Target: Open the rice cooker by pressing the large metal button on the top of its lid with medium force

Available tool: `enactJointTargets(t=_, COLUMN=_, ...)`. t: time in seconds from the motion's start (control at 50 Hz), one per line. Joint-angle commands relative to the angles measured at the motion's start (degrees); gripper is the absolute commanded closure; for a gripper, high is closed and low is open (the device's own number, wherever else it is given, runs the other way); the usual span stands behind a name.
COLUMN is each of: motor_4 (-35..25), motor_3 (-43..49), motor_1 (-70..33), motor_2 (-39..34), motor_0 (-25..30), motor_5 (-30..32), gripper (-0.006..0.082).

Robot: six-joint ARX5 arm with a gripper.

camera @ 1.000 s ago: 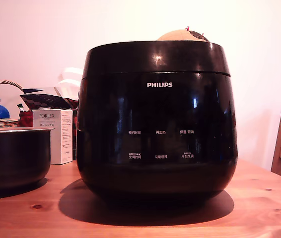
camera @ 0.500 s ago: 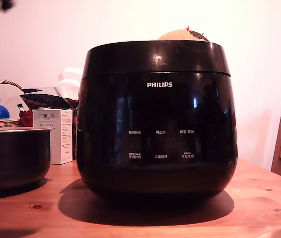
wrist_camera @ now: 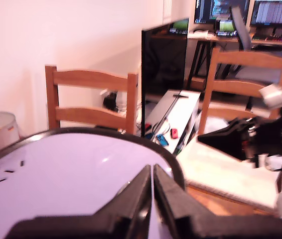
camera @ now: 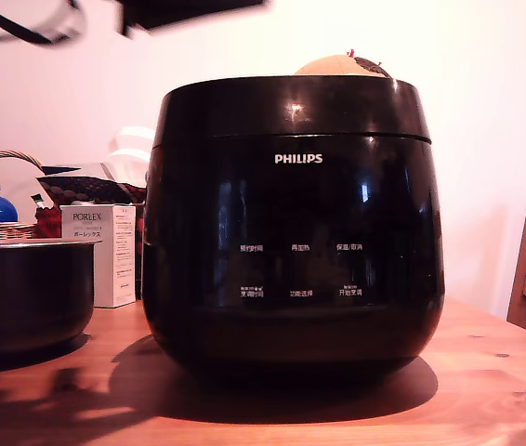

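While the tool hangs clenched, empty, above the lid, rice cooker sits w/ a dark pot and a white box to its left.

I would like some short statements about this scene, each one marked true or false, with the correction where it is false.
1. The lid of the rice cooker is closed. True.
2. The gripper has its fingers wide apart. False: they are shut, nearly touching.
3. In the exterior view, a white PORLEX box stands to the left of the cooker. True.
4. The cooker stands on a glass table. False: the table is wooden.
5. The gripper holds a spoon. False: nothing is between its fingers.
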State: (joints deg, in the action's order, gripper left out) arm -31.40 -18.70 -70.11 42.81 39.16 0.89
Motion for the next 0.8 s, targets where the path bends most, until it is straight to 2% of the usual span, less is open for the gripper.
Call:
enactJointTargets(t=0.0, motor_4=0.5, motor_3=-1.0, motor_1=-2.0, motor_2=1.4, motor_0=0.6, motor_5=1.6, gripper=0.0790)
enactJointTargets(t=0.42, motor_4=4.9, motor_3=0.0, motor_1=-7.9, motor_2=2.4, motor_0=1.5, motor_5=3.7, gripper=0.0791)
enactJointTargets(t=0.78, motor_4=7.3, motor_3=10.6, motor_1=-8.1, motor_2=2.4, motor_0=2.4, motor_5=9.1, gripper=0.0791)
